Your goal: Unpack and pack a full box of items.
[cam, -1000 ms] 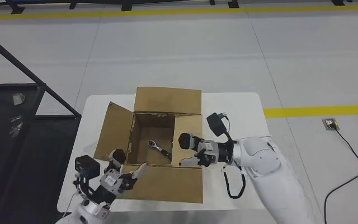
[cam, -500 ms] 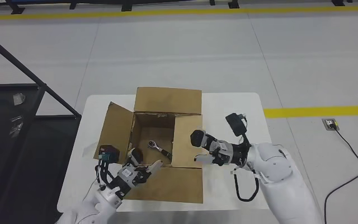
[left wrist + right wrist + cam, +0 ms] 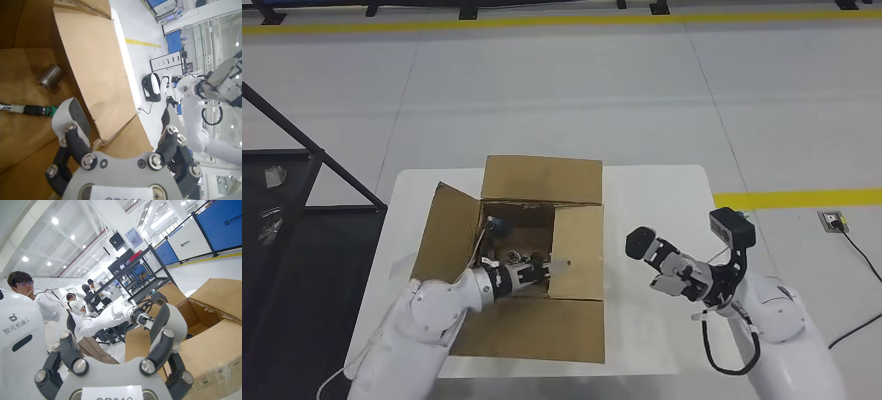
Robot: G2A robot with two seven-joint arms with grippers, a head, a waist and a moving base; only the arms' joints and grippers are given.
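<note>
Overhead, the left gripper gapes wide inside the box; its wrist view adds a steel socket beside the ratchet. The right gripper, also wide, hangs over the table.

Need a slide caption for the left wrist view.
Open left gripper at a flap of the cardboard box, with a metal cylinder and a wrench lying on its floor.

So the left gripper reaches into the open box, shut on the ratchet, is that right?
Not quite: the left gripper does reach into the box, but it is open and holds nothing; the ratchet lies ungripped on the box floor, as the left wrist view shows.
</note>
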